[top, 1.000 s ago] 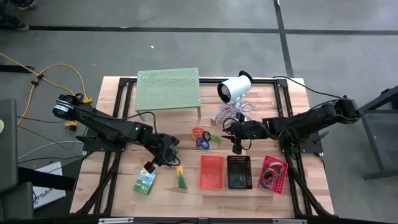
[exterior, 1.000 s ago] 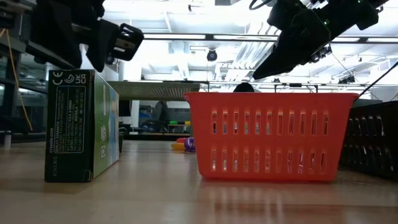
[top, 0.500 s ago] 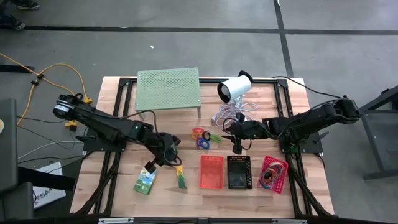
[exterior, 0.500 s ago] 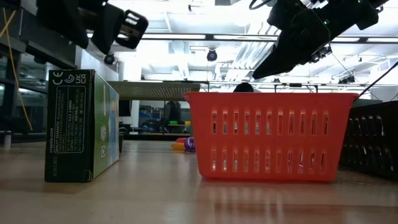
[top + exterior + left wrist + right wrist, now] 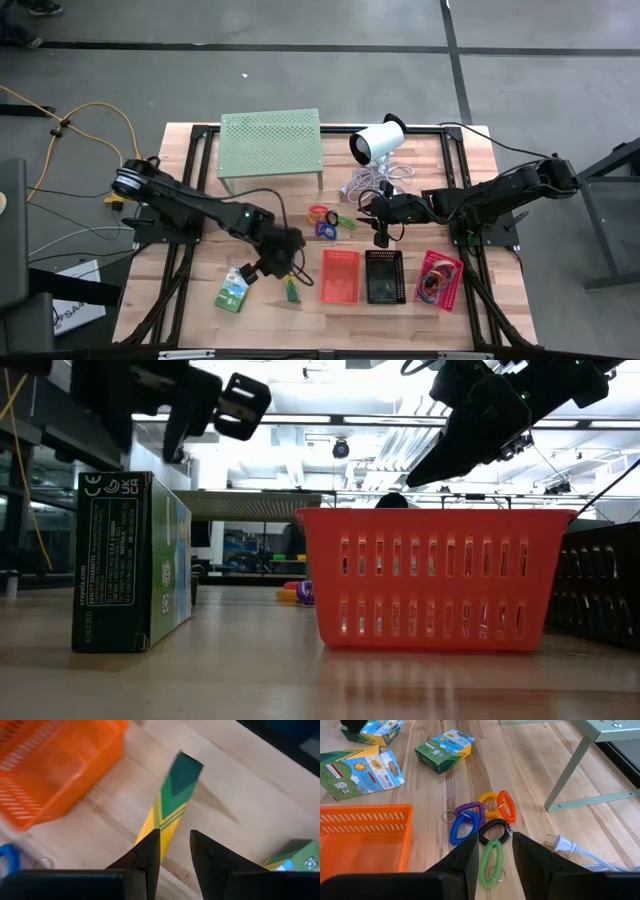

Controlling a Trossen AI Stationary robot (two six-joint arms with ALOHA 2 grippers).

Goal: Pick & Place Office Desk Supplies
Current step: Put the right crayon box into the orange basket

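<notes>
Progress looks early to middle: pink mesh basket [image 5: 440, 279] at the right end of the basket row already holds a tangle of coloured bands, while the red-orange slotted plastic basket [image 5: 340, 275] shows empty from above and in the right wrist view. Contents of the black mesh basket [image 5: 384, 276] between them are too dark to tell.

Left to sort, as I judge it:
- green and yellow crayon pack [image 5: 172, 800] standing on its narrow side on the wooden table [image 5: 190, 290] just left of the red-orange basket
- same-sized green crayon box [image 5: 233, 290] lying flat further left, near the front edge
- cluster of coiled key loops [image 5: 479, 824] (purple, blue, yellow, orange, black, green) on bare table behind the baskets, in front of the pale-green perforated metal stand [image 5: 270, 143]

Left hand [image 5: 174, 851] hangs low over the standing pack, pointing down at its near end; the arm reaches in from the left edge across the table. Fingers are parted with a narrow gap, nothing between them, pack not touched yet. Judged step: lining up for a pinch on the pack's edge.

Right hand [image 5: 489, 856] hovers above the loop cluster, aimed down at the black and green coils; the arm stretches in from the right side. Fingers are parted, grasping nothing, clear of the loops.

White cylinder device [image 5: 377, 142] with cable sits at the far side, untouched.
</notes>
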